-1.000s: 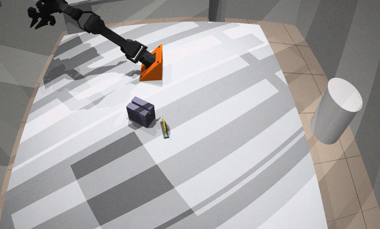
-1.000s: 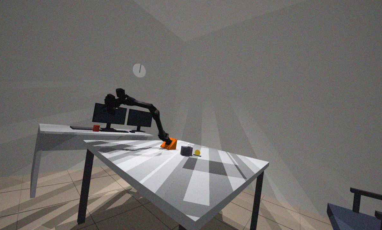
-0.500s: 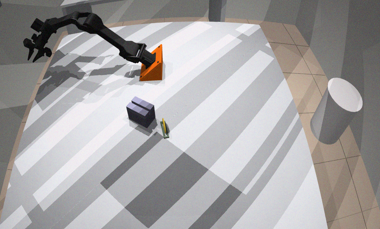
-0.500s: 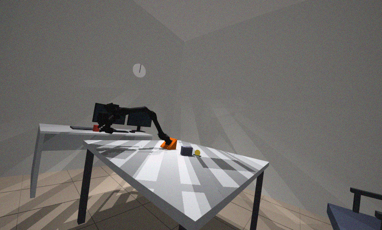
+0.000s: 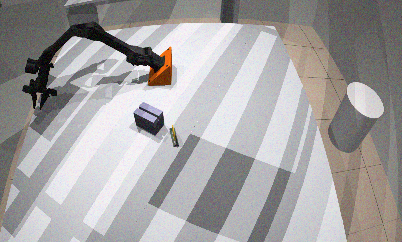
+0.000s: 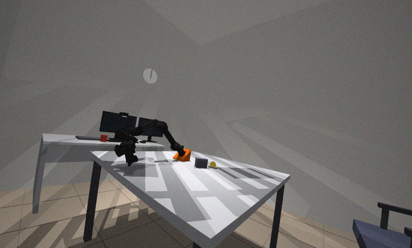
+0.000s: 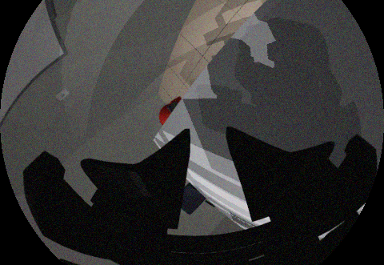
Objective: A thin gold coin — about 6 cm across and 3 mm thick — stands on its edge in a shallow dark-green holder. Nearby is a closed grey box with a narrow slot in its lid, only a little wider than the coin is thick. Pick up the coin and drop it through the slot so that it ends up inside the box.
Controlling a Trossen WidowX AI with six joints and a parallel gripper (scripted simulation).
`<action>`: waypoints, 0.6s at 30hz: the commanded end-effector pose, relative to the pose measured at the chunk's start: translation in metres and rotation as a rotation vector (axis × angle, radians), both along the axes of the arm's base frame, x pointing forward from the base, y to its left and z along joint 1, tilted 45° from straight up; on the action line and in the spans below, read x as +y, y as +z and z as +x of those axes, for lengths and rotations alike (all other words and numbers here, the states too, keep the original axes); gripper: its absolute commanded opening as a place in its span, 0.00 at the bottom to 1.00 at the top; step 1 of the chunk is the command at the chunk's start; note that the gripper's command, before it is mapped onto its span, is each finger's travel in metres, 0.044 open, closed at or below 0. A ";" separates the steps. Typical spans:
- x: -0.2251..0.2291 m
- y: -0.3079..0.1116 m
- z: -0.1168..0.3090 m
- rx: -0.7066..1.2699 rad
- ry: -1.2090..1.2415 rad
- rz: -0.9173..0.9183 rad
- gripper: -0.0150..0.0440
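The gold coin [image 5: 173, 132] [image 6: 213, 164] stands on edge in the dark-green holder [image 5: 176, 145] [image 6: 215, 168] on the table. The closed grey box [image 5: 145, 122] [image 6: 201, 163] stands beside it, on the side toward the arm, with a narrow slot running across its lid. My gripper [image 5: 37, 107] [image 7: 208, 132] is partly open and empty. It points down near the table's left edge in the top view, far from the coin and the box. The coin, holder and box do not show in the wrist view.
The arm's orange base [image 5: 163, 77] [image 6: 186, 155] is bolted to the striped table near its back. A white cylinder [image 5: 354, 123] stands off the table's right side. A second desk with two monitors and a red mug [image 6: 103, 138] is behind the arm in the exterior view.
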State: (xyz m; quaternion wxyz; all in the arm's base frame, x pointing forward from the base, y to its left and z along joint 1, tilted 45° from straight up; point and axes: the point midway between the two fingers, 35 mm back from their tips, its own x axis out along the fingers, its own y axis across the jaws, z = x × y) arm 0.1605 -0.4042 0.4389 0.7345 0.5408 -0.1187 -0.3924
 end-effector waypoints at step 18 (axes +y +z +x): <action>0.159 -0.207 0.233 0.672 0.483 0.242 0.53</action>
